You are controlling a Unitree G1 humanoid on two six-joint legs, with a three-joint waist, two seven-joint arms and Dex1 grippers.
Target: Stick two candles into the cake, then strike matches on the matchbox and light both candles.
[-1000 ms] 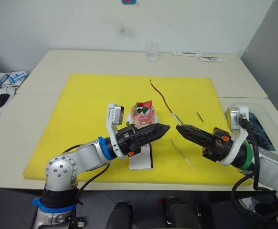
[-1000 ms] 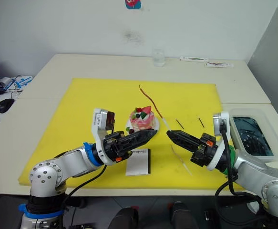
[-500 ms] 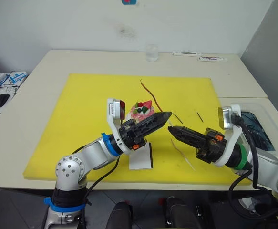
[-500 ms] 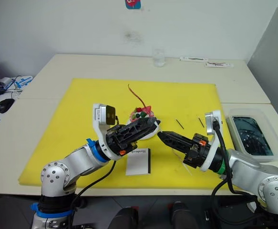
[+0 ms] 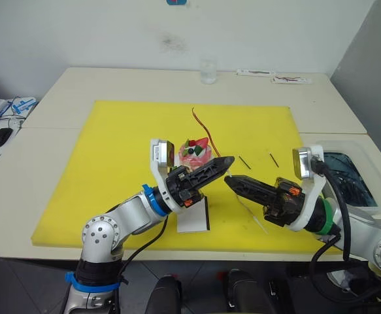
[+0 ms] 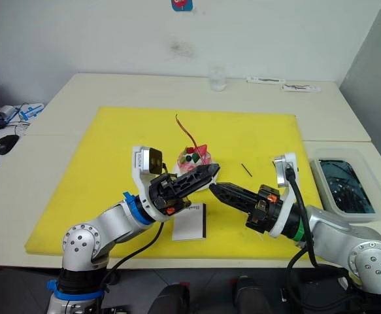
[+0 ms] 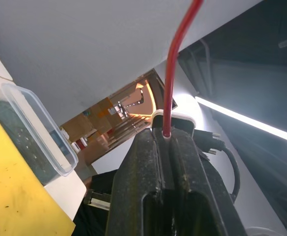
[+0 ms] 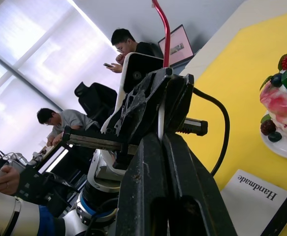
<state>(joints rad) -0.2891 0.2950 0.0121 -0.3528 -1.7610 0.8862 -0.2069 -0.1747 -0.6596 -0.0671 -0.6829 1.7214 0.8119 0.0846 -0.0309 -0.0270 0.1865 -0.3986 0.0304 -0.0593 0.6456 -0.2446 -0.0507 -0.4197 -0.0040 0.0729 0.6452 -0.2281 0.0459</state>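
The thin, wavy red candle stands up out of the tip of the left gripper, whose two black fingers are pressed together on its pale lower end; the left wrist view shows the red stem rising straight from the seam between them. The right gripper meets the left one nearly tip to tip, just below it, its fingers closed, and the pale end of the candle seems to lie at its tip too, though I cannot tell whether it still has a hold.

Just behind the left gripper's fingers sits the small round pink cake with its strawberry and dark berries, on a white plate, no candle in it yet. Under the left gripper's wrist lies the flat white matchbox with the black edge. Beyond the right gripper's tip, well apart, two short dark matches lie on the yellow mat. A pale thin stick lies on the mat under the right gripper; I cannot tell what it is.

So, by my reckoning, the job has barely begun: both candles are yet to be planted, and all striking and lighting remains.
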